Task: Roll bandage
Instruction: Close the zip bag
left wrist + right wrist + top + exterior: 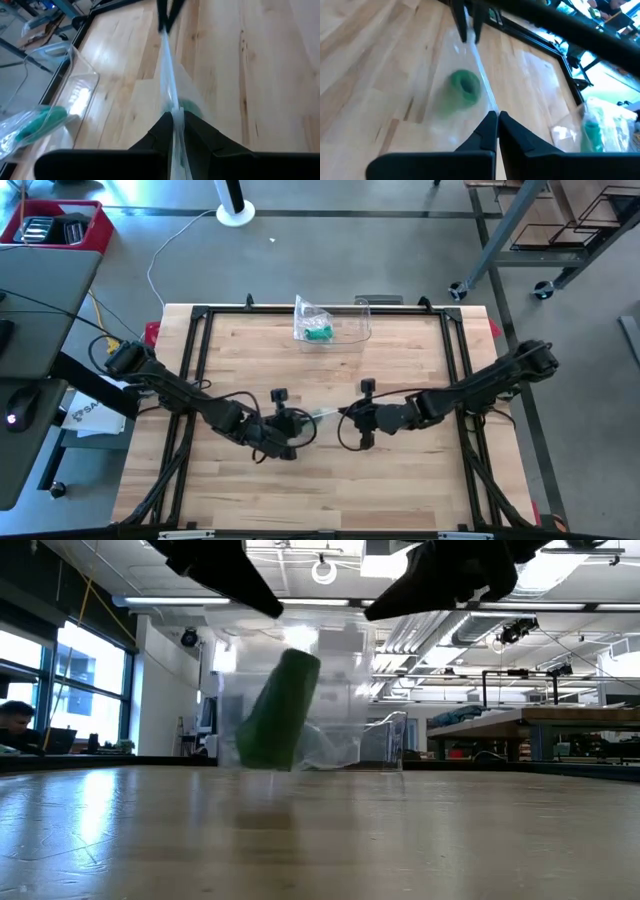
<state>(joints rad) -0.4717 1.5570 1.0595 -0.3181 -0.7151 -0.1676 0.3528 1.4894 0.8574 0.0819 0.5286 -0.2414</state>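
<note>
Holding a clear bag (322, 416) taut between them, both arms meet at the centre of the desk (400, 490). The bag hangs above the wood, and a green roll (278, 710) sits inside it, tilted, as the low view shows.

Risks, left to right:
- Left end effector (300, 423): pinched narrow on the bag's edge. The film is thin and slick; a sideways pull could slide it out of the fingers (197, 135).
- Bag span: tension runs along one seam. Excess pull from either arm could tear the film or stretch it until the roll drops to the desk.
- Right end effector (347, 418): fully closed on the opposite edge, fingers (487, 132) meeting with only film between them. If the bite is shallow, it could let go first, and the bag would swing toward the left arm.
- Roll: loose in the bag. A tilt of the span could shift it toward either grip and add load there.

Pose:
- Left arm: enters from 9 o'clock and reaches low toward centre, wrist pointing toward 3 o'clock.
- Right arm: enters from 3 o'clock, stretched toward centre, wrist pointing toward 9 o'clock.
- Both end effectors are raised off the desk, close together.

At 12 o'clock, near the desk's far edge, a second bag (318, 322) with green contents lies in a clear tub (358, 318), well apart from the arms.
</note>
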